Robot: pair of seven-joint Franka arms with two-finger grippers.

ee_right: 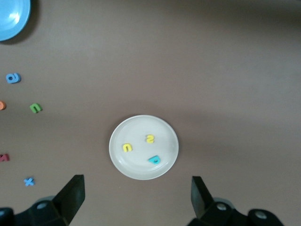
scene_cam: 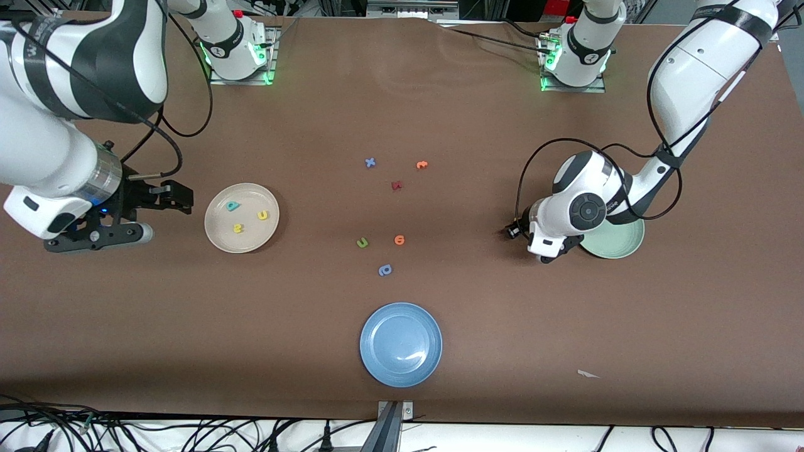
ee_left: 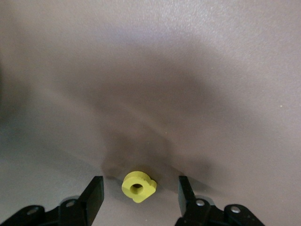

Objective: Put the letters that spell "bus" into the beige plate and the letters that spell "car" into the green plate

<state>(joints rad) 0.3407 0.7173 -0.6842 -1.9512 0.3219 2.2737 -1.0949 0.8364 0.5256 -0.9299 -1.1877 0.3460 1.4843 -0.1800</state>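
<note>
the left gripper [ee_left: 137, 195] is seen low at the table beside the green plate [scene_cam: 622, 245], its fingers [ee_left: 94, 193] spread on either side of a yellow letter [ee_left: 138, 186] that lies flat on the bare table and is not yet pinched. the letter appears to be the "a" of "car". it is judged to be light, soft foam, likely to squash a little and to slide or flip if nudged off centre, so it is best taken across its outer flat sides with both fingers meeting it together. bare table lies all around it, and the plate's rim is close by for a short carry.

the beige plate [scene_cam: 242, 217] already holds a teal letter [scene_cam: 233, 206] and two yellow letters [scene_cam: 262, 215]. the right gripper [ee_right: 136, 197] is drawing back with its fingers wide apart and nothing between them, over the table near that plate at the right arm's end.

loose letters are left mid-table, and a blue plate [scene_cam: 401, 344] sits nearer the front camera.
</note>
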